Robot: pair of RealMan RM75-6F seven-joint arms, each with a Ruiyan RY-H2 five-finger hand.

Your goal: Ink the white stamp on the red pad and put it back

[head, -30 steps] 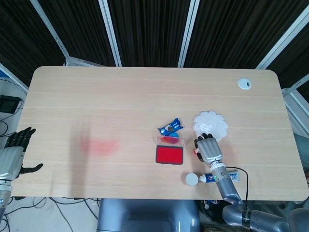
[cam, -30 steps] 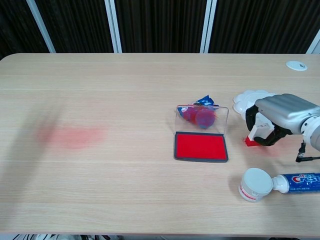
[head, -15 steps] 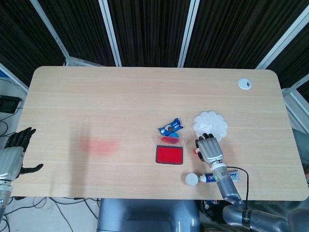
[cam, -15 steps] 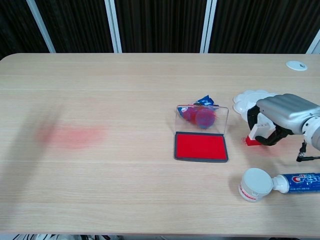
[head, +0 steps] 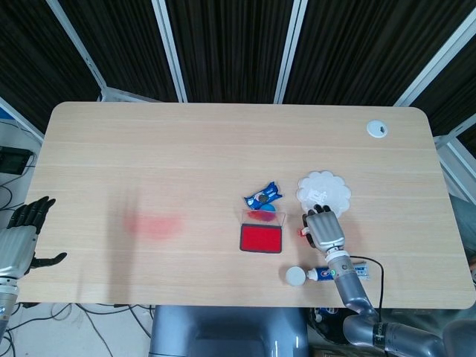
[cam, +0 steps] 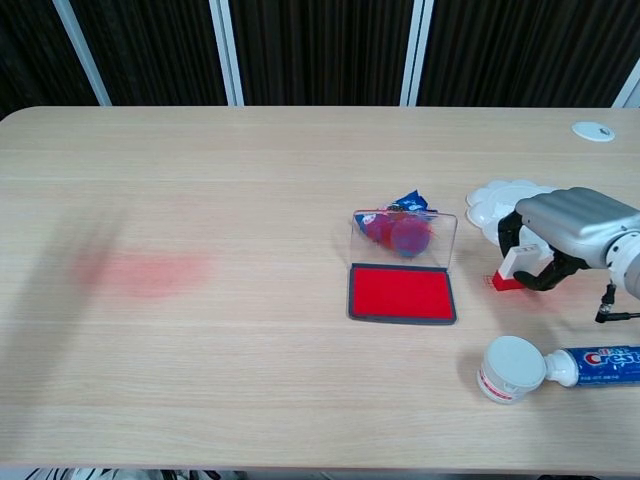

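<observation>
On the pale wood counter (cam: pixel 250 200), your right hand (cam: pixel 570 235) pinches the white stamp (cam: pixel 512 268) just right of the red pad (cam: pixel 401 293), while your left hand (head: pixel 21 236) hangs spread

A: Table (head: pixel 223 141)?
B: Light wood, rounded corners, fills most of the head view. White grommet (head: pixel 377 129) near the far right corner. Faint red smear (head: pixel 154 224) on the left part.

A: Behind it?
B: Dark ribbed panels (head: pixel 230 44) split by white frame bars (head: pixel 168 48), some slanted. The chest view shows the same dark wall with pale uprights (cam: pixel 224 50).

A: Floor?
B: Pale, seen at the left edge and under the near edge, with black cables (head: pixel 89 320) trailing across it. A dark box (head: pixel 11 160) sits at far left.

A: Light?
B: Even, soft, no hard shadows on the wood.
</observation>
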